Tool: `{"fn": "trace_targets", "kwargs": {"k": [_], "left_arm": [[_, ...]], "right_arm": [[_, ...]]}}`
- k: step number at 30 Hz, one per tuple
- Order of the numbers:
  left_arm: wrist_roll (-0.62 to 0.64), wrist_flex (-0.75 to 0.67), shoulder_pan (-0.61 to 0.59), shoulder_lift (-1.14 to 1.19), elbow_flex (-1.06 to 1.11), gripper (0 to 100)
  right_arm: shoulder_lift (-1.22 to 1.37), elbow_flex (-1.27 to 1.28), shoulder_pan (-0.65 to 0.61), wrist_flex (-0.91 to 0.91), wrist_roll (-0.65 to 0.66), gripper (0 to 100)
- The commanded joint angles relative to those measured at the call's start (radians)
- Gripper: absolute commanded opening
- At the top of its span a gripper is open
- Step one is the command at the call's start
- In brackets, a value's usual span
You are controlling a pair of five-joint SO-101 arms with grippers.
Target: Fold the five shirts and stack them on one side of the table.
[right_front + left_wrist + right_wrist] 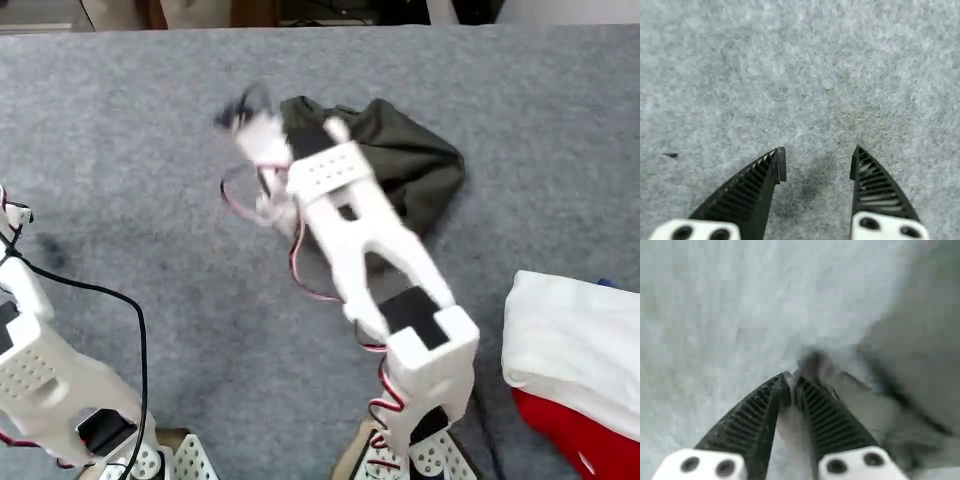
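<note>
The shirt [420, 165] lies bunched at 12 o'clock on the desk [150, 200]; soft, light, floppy. My right jaws are nearly closed, pinching its 9 o'clock edge, I think. Left jaws wide over bare desk at 8 o'clock. I'd grab hems or shoulders, never the bulk.

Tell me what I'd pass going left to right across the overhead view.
left arm → dark shirt → white shirt
</note>
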Motion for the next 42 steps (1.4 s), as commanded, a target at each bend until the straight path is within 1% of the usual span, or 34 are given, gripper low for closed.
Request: {"fn": "trace_targets", "kwargs": {"k": [1, 6, 10, 15, 19, 23, 26, 30, 33, 37, 42], "left_arm": [[-0.005, -0.014, 0.014, -0.012, -0.051, 21], [-0.005, -0.008, 0.031, -0.012, -0.049, 21], [-0.005, -0.008, 0.034, -0.012, -0.044, 21], [-0.005, -0.006, 0.034, -0.012, -0.043, 21], [-0.005, -0.006, 0.035, -0.012, -0.043, 21], [-0.005, -0.006, 0.046, -0.012, -0.041, 21], [-0.005, -0.006, 0.055, -0.012, -0.04, 21], [-0.005, -0.006, 0.058, -0.012, -0.04, 21], [-0.005, 0.015, 0.06, -0.012, -0.046, 21], [-0.005, 0.026, 0.063, -0.012, -0.048, 21], [-0.005, 0.025, 0.063, -0.012, -0.048, 21]], "right_arm": [[-0.124, -0.34, 0.016, 0.009, -0.026, 0.4], [-0.105, -0.714, 0.01, -0.031, -0.015, 0.5], [-0.074, -0.946, 0.01, -0.087, 0.081, 0.5], [-0.071, -1.109, 0.004, -0.241, 0.278, 0.4], [-0.073, -1.175, -0.012, -0.377, 0.446, 0.4], [-0.073, -1.216, -0.059, -0.52, 0.643, 0.4], [-0.068, -1.214, -0.097, -0.68, 0.793, 0.4], [-0.07, -1.13, -0.12, -0.899, 0.895, 0.4], [-0.067, -1.038, -0.113, -1.031, 0.911, 0.4], [-0.064, -0.881, -0.071, -1.143, 0.911, 0.4], [-0.064, -0.601, 0.056, -1.244, 0.911, 0.4]]}}
